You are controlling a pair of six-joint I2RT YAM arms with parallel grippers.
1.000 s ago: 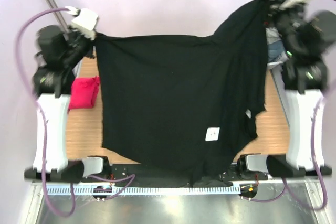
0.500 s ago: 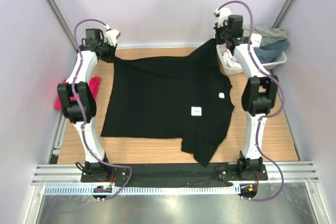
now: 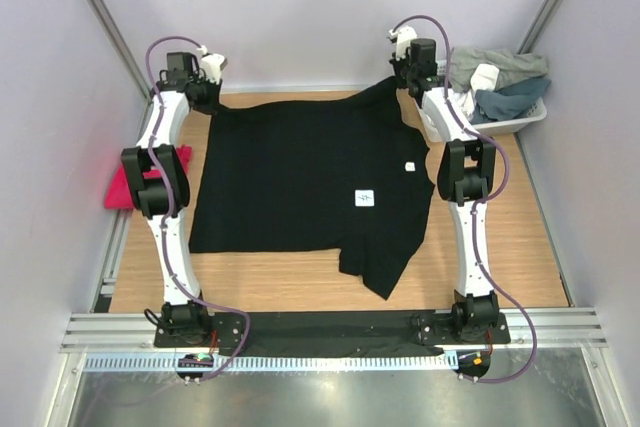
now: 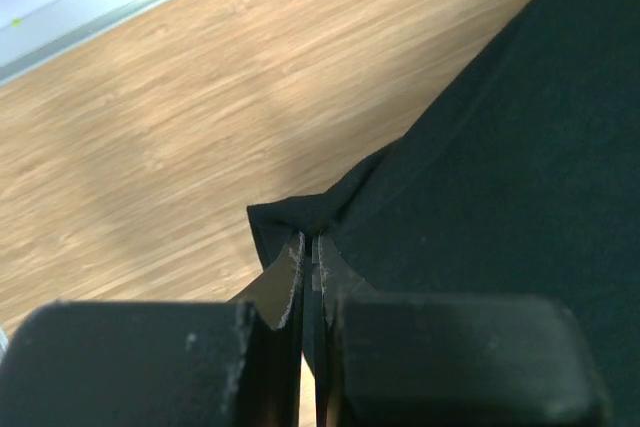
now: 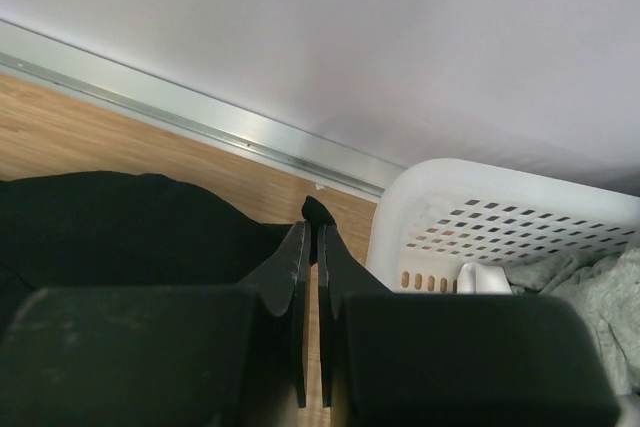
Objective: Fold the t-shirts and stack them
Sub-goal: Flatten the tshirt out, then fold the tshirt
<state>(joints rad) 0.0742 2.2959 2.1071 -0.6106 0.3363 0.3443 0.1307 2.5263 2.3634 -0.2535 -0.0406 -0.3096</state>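
The black shirt (image 3: 310, 177) lies spread flat over the middle of the desk (image 3: 500, 247), reaching from near the far edge towards the near edge. Its near right part tapers into a rumpled flap. Two white tags (image 3: 366, 198) show on the cloth, right of centre.

The left gripper (image 3: 207, 99) is at the far left corner. Its fingers (image 4: 290, 272) are clenched on the shirt's far left corner, which puckers into a small peak at the tips.

The right gripper (image 3: 403, 80) is at the far edge, just beside the white basket (image 3: 520, 117) in the far right corner. It is clamped on the shirt's far right corner, and a little black cloth pokes out past its tips.

The basket holds grey and blue clothes (image 3: 500, 82).

The pink shirt (image 3: 120, 190) lies bunched at the left edge, partly behind the left arm and apart from the black one.
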